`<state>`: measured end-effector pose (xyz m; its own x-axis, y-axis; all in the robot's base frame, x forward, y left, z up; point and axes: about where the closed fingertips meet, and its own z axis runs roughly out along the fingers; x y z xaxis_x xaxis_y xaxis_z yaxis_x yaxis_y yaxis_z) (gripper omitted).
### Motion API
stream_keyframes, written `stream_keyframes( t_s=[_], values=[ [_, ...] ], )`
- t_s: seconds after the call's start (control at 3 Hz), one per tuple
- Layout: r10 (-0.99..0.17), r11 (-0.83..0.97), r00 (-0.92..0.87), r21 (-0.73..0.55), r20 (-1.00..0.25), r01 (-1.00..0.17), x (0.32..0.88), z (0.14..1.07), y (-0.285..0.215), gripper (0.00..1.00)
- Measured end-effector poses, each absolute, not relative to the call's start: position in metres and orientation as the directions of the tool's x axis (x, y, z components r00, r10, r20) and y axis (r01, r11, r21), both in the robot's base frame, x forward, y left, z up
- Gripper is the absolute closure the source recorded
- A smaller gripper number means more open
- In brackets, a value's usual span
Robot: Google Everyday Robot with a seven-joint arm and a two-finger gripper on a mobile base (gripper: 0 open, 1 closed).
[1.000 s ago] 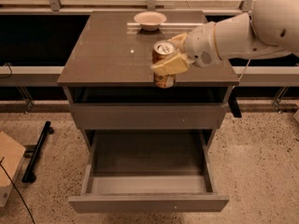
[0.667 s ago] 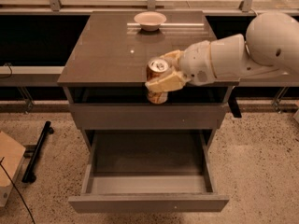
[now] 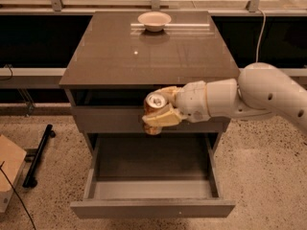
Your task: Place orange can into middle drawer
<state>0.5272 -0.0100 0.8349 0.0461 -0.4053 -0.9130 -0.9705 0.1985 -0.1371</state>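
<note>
My gripper (image 3: 159,110) is shut on the orange can (image 3: 154,104), whose silver top faces up between the cream fingers (image 3: 163,118). It holds the can upright in the air in front of the cabinet's top drawer front, above the back part of the open middle drawer (image 3: 152,209). The drawer is pulled out toward the camera and its grey floor is bare. My white arm reaches in from the right.
A white bowl (image 3: 154,20) sits at the back of the brown cabinet top (image 3: 120,56). A black bar (image 3: 38,155) and a cardboard box (image 3: 8,169) lie on the speckled floor at the left. A cable hangs at the right rear.
The gripper with the can has moved forward off the cabinet top and down, and now hangs over the open drawer.
</note>
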Motion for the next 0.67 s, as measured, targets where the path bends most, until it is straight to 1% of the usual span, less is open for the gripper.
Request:
stream_keyframes(
  t_s=[0.67],
  values=[
    [-0.359, 0.24, 0.016, -0.109, -0.933, -0.965, 0.545, 0.765, -0.008, 1.0]
  ],
)
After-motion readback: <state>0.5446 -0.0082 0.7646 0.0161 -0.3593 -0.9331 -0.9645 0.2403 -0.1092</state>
